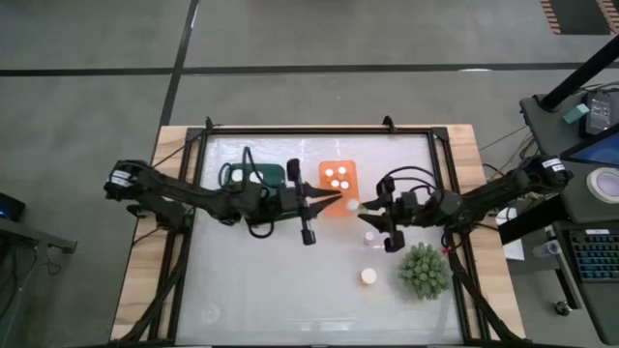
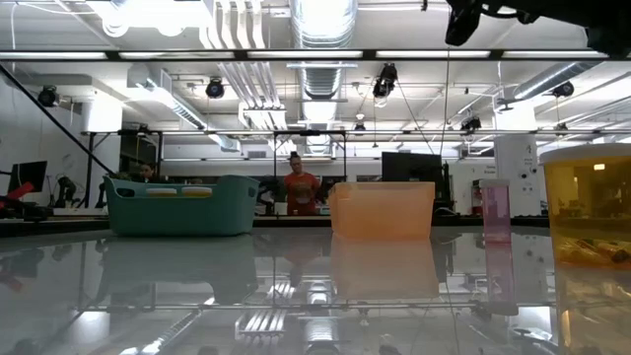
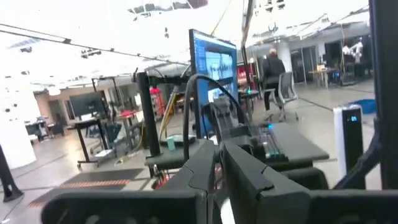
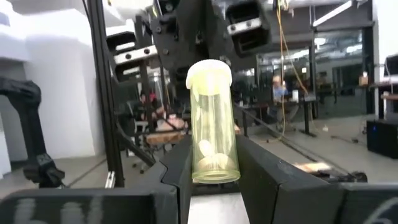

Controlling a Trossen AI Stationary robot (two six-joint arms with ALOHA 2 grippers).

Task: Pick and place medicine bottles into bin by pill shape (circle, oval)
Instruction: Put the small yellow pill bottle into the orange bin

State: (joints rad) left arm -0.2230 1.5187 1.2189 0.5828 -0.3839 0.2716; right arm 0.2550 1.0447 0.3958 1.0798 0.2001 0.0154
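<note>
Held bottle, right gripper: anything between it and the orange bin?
No, by the high view: the left gripper, shut, hangs over the orange bin, higher than the bottle, pointing at the bottle in the right gripper. Nothing visible lies between them.

spiky green plant [image 1: 424, 270], keyboard [image 1: 592, 254], tape roll [image 1: 605, 183]

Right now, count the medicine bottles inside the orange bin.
4 white caps show in the orange bin, clustered mid-bin. Others could lie hidden beneath.
</note>
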